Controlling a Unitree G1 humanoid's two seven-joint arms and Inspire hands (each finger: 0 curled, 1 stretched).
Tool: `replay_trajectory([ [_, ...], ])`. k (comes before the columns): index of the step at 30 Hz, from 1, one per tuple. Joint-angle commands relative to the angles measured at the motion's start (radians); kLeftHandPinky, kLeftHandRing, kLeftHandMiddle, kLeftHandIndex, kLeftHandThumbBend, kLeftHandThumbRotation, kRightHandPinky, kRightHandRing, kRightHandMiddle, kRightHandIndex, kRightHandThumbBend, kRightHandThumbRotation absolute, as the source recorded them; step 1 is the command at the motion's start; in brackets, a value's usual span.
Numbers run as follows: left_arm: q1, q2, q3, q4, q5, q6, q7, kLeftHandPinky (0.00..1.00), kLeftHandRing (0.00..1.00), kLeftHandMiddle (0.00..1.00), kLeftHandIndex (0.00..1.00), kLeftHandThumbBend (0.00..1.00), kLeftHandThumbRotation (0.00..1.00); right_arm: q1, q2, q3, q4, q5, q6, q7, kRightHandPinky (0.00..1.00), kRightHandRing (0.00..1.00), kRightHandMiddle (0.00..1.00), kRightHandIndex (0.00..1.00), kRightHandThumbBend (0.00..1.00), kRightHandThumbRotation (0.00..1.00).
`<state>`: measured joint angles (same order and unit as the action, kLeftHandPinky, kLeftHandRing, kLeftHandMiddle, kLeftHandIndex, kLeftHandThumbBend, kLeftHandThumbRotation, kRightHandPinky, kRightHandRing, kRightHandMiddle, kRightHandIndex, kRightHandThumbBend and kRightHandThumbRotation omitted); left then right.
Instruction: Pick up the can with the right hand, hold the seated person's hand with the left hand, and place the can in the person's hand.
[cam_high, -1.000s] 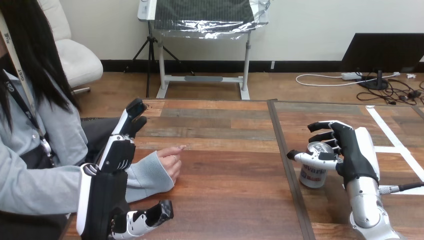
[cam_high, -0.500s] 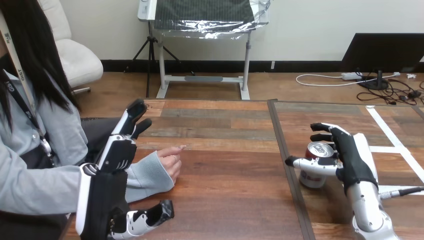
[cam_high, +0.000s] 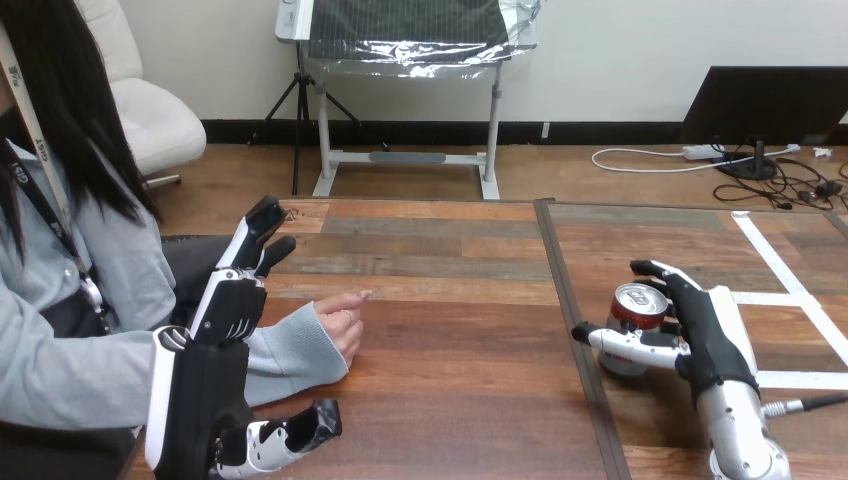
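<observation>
Cupping can, right hand beside table seam.

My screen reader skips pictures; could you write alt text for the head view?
The robot's right hand curls round a can standing on the wooden table. Its open left hand is beside the person's hand, which rests on the table.

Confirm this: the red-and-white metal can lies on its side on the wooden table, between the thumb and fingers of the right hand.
Wrong: the head view shows the red-and-white metal can standing upright on the wooden table, between the thumb and fingers of the right hand.
</observation>
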<state>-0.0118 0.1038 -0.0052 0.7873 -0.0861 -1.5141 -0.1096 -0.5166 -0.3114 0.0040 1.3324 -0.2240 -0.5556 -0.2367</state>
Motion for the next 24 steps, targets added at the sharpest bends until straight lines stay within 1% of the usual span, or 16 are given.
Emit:
replay_trajectory([
  [1, -0.049, 0.011, -0.016, -0.031, -0.015, -0.002, -0.008, 0.9, 0.94, 0.95, 0.89, 1.0, 0.67, -0.026, -0.015, -0.02, -0.049, 0.021, -0.039, 0.009, 0.72, 0.79, 0.83, 0.86, 1.0, 0.23],
  [4, -0.05, 0.01, -0.011, -0.032, -0.01, -0.004, -0.007, 0.9, 0.94, 0.95, 0.9, 1.0, 0.68, -0.02, -0.015, -0.026, -0.05, 0.026, -0.047, 0.014, 0.74, 0.79, 0.84, 0.86, 1.0, 0.24],
  [9, -0.054, 0.012, -0.016, -0.029, -0.016, -0.009, -0.007, 0.89, 0.94, 0.95, 0.89, 1.0, 0.68, -0.007, -0.016, -0.04, -0.049, 0.041, -0.066, 0.029, 0.75, 0.8, 0.84, 0.87, 1.0, 0.25],
  [13, -0.053, 0.012, -0.015, -0.031, -0.015, -0.006, -0.007, 0.88, 0.94, 0.95, 0.89, 1.0, 0.68, 0.003, -0.018, -0.041, -0.049, 0.041, -0.081, 0.027, 0.75, 0.8, 0.84, 0.86, 1.0, 0.26],
  [19, -0.055, 0.014, -0.02, -0.03, -0.023, -0.005, -0.008, 0.87, 0.94, 0.94, 0.89, 1.0, 0.67, 0.015, -0.018, -0.046, -0.049, 0.042, -0.083, 0.022, 0.75, 0.8, 0.84, 0.86, 1.0, 0.28],
  [24, -0.054, 0.015, -0.015, -0.03, -0.02, -0.006, -0.008, 0.87, 0.94, 0.94, 0.89, 1.0, 0.67, 0.027, -0.012, -0.062, -0.05, 0.056, -0.085, 0.032, 0.75, 0.8, 0.84, 0.86, 1.0, 0.26],
])
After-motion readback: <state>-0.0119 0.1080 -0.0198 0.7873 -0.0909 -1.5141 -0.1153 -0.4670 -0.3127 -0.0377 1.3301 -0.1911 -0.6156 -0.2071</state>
